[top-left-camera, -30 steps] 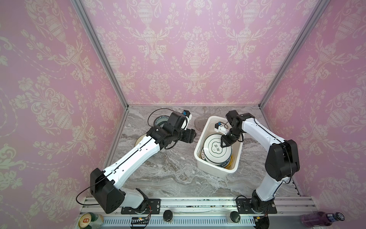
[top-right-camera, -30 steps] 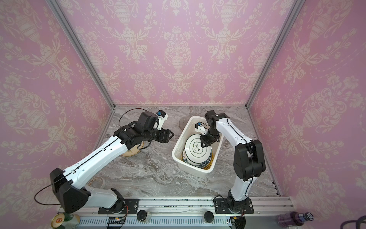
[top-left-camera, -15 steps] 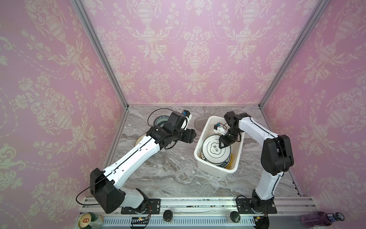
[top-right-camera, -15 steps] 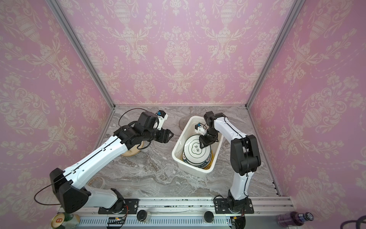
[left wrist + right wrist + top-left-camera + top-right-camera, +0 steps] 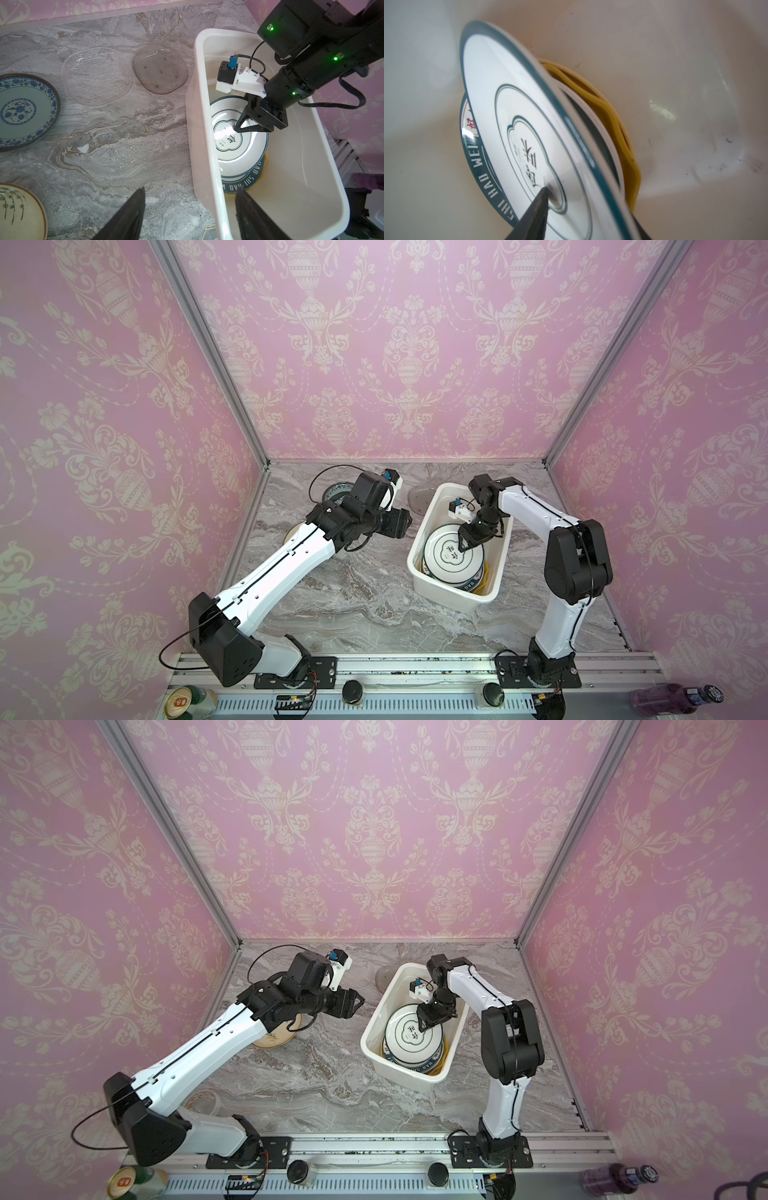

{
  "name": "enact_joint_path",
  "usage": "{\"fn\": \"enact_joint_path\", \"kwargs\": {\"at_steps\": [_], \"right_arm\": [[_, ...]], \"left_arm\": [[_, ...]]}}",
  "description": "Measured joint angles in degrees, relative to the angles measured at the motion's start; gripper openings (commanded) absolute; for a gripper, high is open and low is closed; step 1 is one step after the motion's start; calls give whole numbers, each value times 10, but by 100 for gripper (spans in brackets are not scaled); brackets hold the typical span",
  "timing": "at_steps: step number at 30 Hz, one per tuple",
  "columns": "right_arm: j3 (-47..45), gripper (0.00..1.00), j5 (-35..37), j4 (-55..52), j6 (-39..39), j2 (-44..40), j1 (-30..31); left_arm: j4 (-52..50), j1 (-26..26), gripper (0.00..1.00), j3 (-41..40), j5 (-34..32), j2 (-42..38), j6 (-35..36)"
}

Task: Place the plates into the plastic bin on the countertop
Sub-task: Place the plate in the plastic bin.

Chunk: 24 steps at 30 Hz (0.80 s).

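Note:
The white plastic bin stands on the countertop. Inside it a white dark-rimmed plate leans tilted on a lettered dark-rimmed plate and a yellow plate. My right gripper is down in the bin, its jaws parted astride the top plate's rim, one fingertip on its face. My left gripper hovers open and empty beside the bin's left wall. A teal patterned plate, clear plate, smoky plate and cream floral plate lie outside.
A roll of tape lies at the front left under the left arm. Pink walls close in three sides. Cans and a purple bottle sit beyond the front rail.
The right gripper has sunk a little with the dark-rimmed plate onto the stack, and its jaws have spread. The left arm has hardly moved.

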Motion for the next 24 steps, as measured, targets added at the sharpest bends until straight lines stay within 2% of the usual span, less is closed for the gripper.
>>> {"fn": "enact_joint_path", "kwargs": {"at_steps": [11, 24], "right_arm": [[0, 51, 19, 17, 6, 0, 5], [-11, 54, 82, 92, 6, 6, 5]], "left_arm": [[-1, 0, 70, 0, -1, 0, 0], [-7, 0, 70, 8, -1, 11, 0]]}}
